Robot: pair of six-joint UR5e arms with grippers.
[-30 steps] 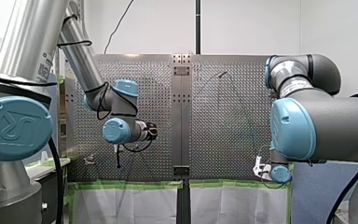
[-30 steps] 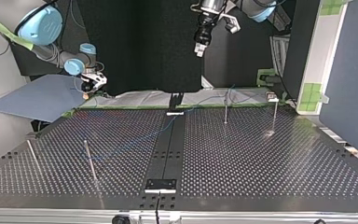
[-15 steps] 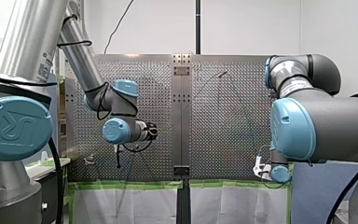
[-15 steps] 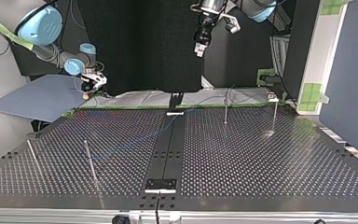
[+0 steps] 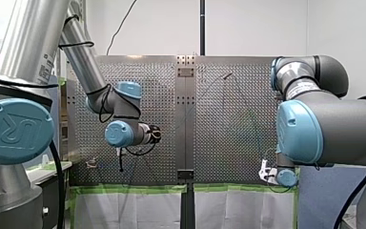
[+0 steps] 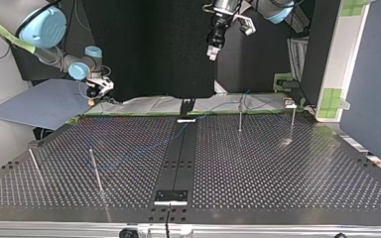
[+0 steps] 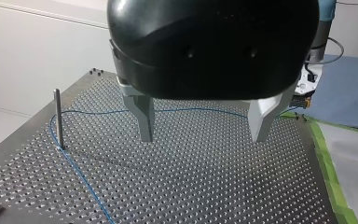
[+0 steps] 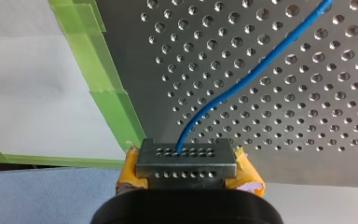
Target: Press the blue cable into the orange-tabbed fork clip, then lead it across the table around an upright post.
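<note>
Left end effector (image 7: 203, 138) pointing down, metal fingers (image 7: 144, 116) wide apart. Right end effector (image 8: 186, 158) low, yellow pads (image 8: 130, 170) clamped on blue cable (image 8: 256, 70).

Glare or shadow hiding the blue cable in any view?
Left wrist view: even light, blue cable plain beside the post. Right wrist view: cable plain against the holes, no glare on it. Top view: table dim, cable faint, bright glint at the rightmost post's foot. Front view: table shiny, cable barely traceable.

Behind my desk (image 5: 162, 76) stands a plain white wall (image 5: 257, 28); green tape (image 5: 133, 189) edges the desk, white sheeting (image 5: 133, 210) hanging below.
</note>
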